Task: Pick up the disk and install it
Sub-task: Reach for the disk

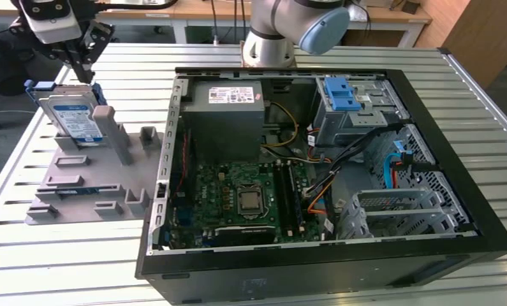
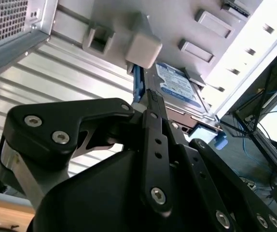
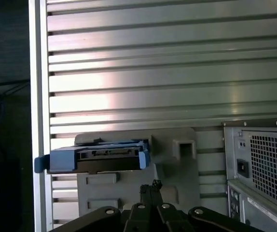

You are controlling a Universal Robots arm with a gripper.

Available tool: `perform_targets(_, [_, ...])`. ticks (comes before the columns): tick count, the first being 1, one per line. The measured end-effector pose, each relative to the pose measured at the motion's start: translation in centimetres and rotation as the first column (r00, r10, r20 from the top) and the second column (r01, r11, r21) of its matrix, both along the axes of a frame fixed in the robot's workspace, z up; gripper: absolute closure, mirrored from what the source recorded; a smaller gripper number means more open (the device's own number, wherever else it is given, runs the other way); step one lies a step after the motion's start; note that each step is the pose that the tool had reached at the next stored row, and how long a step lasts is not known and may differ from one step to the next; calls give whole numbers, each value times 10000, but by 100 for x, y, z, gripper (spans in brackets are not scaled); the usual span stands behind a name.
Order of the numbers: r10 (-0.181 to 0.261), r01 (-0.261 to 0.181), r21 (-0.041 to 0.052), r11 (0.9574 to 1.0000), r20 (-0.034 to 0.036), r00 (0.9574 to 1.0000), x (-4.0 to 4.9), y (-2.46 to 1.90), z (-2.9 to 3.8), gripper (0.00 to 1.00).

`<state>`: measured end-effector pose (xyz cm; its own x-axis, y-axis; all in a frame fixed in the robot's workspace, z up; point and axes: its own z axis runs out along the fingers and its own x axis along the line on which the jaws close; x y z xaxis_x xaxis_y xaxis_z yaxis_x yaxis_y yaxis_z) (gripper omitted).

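Exterior view: gripper [image 1: 85, 75] body cut off by top edge; can't tell whether its tips touch the disk [image 1: 73, 118]. Disk's lower end and one side are hidden behind the grey fixture [image 1: 74, 191] & its post. Second wrist view: gripper links block much of the disk [image 2: 179, 87]. First wrist view: disk [image 3: 97, 159] seen edge-on, label hidden; PC case [image 3: 259, 164] cut off at frame edge.
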<state>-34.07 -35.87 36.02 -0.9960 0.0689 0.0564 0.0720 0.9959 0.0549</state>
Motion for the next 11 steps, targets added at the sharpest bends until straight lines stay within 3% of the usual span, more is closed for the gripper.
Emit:
perform_targets(6, [0,0,-3,10000,6,10000,-262,4,-27,89])
perform_targets(11, [0,0,-12,10000,119,9999,-389,29,-46,89])
